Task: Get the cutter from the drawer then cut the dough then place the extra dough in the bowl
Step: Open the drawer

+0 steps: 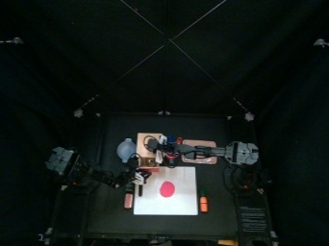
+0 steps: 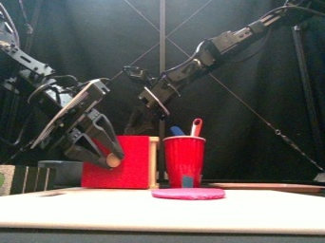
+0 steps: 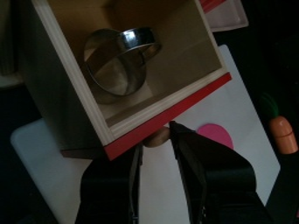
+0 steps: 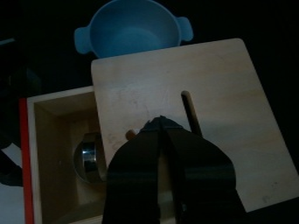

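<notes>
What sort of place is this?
Likely a robot test booth with toy kitchenware: black curtains enclose a table, a left arm and a right arm reach over it, and a red cup of toy knives stands near pink dough on a white cutting board.

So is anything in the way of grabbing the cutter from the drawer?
Nothing visible: the drawer is pulled open and the cutter lies uncovered inside. The left gripper sits at the drawer's front.

Shiny, smooth metal: round silver cutter. Bare, matt wood: pale square box and small round knob. Smooth plastic, a bit glossy: blue-grey bowl and red cup. Soft and matt: flat pink dough disc.
</notes>
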Motion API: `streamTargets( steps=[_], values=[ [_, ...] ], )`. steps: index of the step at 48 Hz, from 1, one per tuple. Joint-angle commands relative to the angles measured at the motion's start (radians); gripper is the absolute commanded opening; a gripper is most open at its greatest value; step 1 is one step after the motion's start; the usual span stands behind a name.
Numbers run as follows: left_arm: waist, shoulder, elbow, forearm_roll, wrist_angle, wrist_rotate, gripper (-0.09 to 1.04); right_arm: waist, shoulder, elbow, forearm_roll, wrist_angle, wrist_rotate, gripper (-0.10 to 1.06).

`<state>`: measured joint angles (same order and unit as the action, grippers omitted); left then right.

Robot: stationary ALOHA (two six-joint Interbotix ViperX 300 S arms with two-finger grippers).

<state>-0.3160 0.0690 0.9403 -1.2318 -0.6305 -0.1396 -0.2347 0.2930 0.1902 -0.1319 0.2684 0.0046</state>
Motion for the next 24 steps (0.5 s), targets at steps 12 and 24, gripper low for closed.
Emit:
streamTargets(
  steps=[12, 24],
  values=[
    [-0.021, -0.003, -0.020, 0.009, 0.006, 0.012, 0.65, 0.003, 0.000, 0.003, 0.003, 0.009, 0.000, 0.05],
    [-0.021, -0.006, -0.021, 0.040, 0.002, 0.009, 0.84, 0.005, 0.000, -0.003, 0.003, 0.009, 0.000, 0.05]
  ],
)
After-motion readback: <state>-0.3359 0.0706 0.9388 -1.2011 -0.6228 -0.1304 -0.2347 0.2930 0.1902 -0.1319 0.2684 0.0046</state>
